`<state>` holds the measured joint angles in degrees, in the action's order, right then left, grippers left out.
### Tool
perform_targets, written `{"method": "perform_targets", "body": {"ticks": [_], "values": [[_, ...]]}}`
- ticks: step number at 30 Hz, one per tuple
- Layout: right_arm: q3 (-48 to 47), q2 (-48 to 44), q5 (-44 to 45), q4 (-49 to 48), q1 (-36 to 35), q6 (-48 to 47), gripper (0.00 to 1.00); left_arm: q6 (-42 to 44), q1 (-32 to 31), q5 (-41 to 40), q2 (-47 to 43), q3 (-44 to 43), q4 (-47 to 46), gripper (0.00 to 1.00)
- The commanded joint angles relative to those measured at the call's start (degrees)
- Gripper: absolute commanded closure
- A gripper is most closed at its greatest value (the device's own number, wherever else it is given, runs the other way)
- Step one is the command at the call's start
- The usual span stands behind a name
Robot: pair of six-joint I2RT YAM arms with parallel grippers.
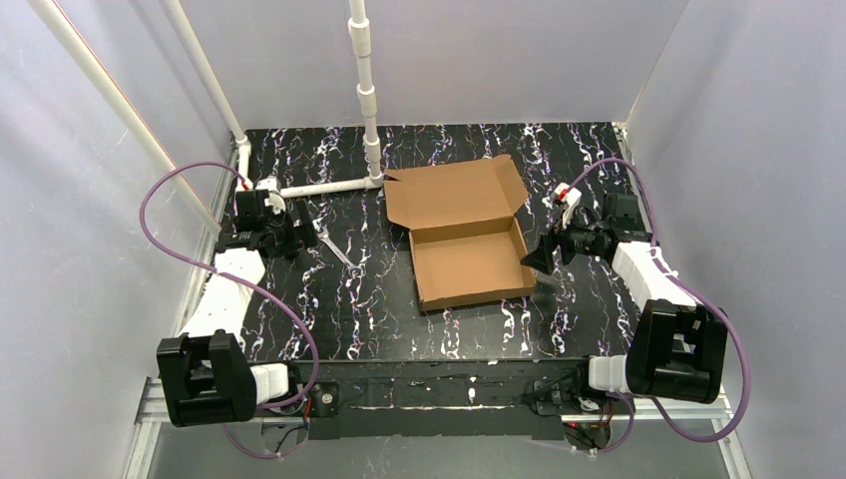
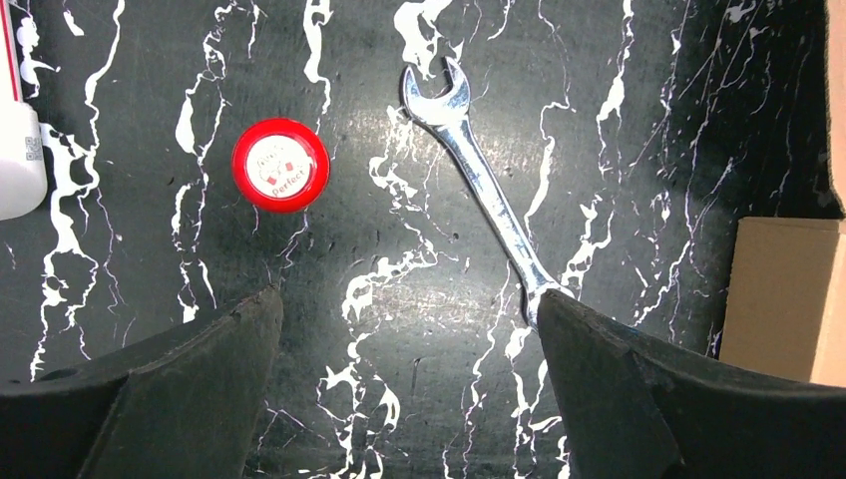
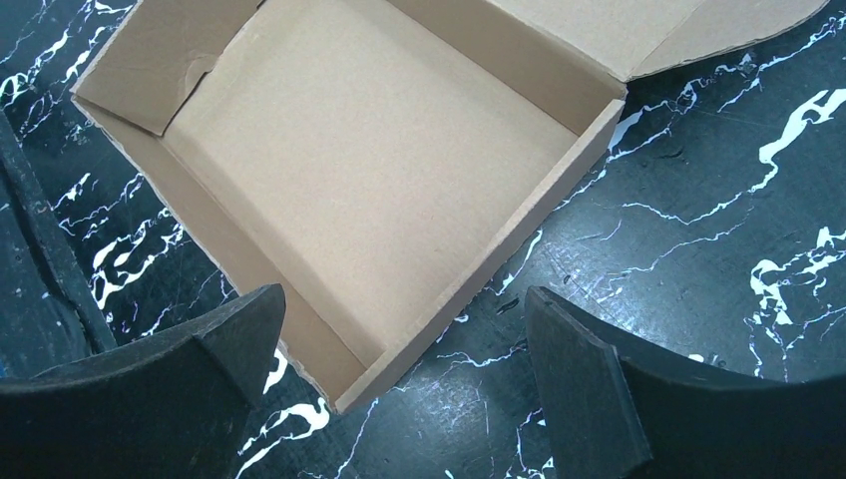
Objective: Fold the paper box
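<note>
The paper box (image 1: 469, 261) is brown cardboard in the middle of the table, with its tray walls standing and its lid (image 1: 454, 193) lying open toward the back. In the right wrist view the tray (image 3: 369, 170) is empty, with a side flap tucked in at its upper left. My right gripper (image 3: 402, 297) is open just off the tray's near right corner (image 1: 537, 261), touching nothing. My left gripper (image 1: 302, 239) is open well to the left of the box, with only tabletop between its fingers (image 2: 409, 309). The box edge (image 2: 788, 299) shows at the right of the left wrist view.
A silver wrench (image 2: 489, 200) lies between the left gripper and the box (image 1: 334, 249), its handle end under my right finger in the left wrist view. A red round cap (image 2: 280, 165) and the end of a white pipe (image 2: 15, 150) lie nearby. White pipes (image 1: 324, 187) stand at the back left.
</note>
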<state>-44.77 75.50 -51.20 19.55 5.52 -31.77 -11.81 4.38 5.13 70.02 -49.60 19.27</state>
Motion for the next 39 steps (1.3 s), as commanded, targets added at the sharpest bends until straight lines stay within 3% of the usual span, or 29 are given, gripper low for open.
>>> {"method": "perform_targets", "body": {"ticks": [1, 5, 13, 26, 34, 39], "values": [[-1.80, 0.09, -1.75, 0.37, 0.28, -1.09, 0.02, 2.33, 0.37, 0.50, -0.26, -0.04, 1.05, 0.02], [-1.81, -0.03, -1.96, 0.40, 0.28, -1.12, 0.02, 1.50, 0.41, 0.45, 1.85, -3.26, 4.20, 0.02], [-2.14, -0.16, -3.20, 0.78, 0.28, -1.28, 0.02, -2.59, 0.37, -8.21, 8.46, -10.02, 10.38, 0.02], [-2.56, -0.25, -4.09, 1.52, 0.28, -1.46, 0.02, -4.02, 0.44, -14.83, 18.69, -13.46, 6.99, 0.33], [-2.51, 0.08, -4.00, 1.50, 0.28, -1.56, 0.02, -4.62, 0.38, -15.32, 19.08, -12.97, 5.01, 0.54], [-2.42, -0.18, -3.82, 1.45, 0.28, -1.61, 0.02, -4.81, 0.41, -16.09, 19.53, -13.16, 3.94, 0.53]]}}
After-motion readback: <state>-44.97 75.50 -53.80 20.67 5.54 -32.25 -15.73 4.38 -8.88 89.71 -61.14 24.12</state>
